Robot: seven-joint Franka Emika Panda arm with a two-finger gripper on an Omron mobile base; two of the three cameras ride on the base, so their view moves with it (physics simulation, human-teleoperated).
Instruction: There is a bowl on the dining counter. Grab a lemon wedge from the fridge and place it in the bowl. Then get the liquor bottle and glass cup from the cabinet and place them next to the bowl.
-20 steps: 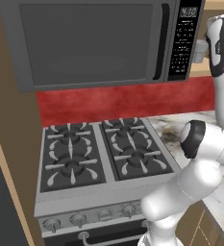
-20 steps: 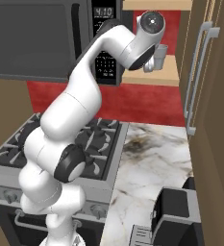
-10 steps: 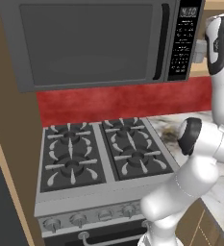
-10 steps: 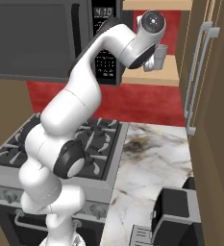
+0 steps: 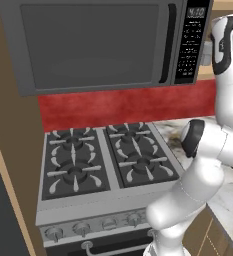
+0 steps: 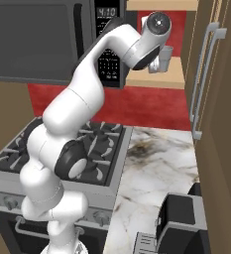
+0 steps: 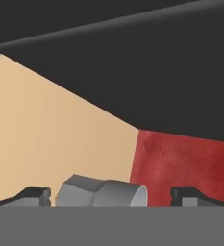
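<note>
The glass cup [image 6: 166, 51] is a grey tumbler on the wood shelf of the open cabinet [image 6: 149, 79], just right of the microwave. My arm reaches up to it, and my gripper [image 6: 158, 64] is open at the cup. In the hand view the glass cup [image 7: 102, 192] sits between the two dark fingertips [image 7: 34, 196], nearer the left one, with a gap left on the right side. Behind it are the tan cabinet [image 7: 56, 129] and a red wall. The bowl, lemon wedge, liquor bottle, fridge and dining counter are out of view.
A dark grey microwave [image 5: 98, 45] hangs over a black gas stove [image 5: 103, 160]. Right of the stove lies a marbled counter [image 6: 159, 163] with a dark appliance [image 6: 181, 223] near its front. A tall brown panel with a long bar handle [image 6: 204, 79] closes the right side.
The arm's elbow has shifted a little; the hand stays at the cup on the shelf with its fingers apart.
</note>
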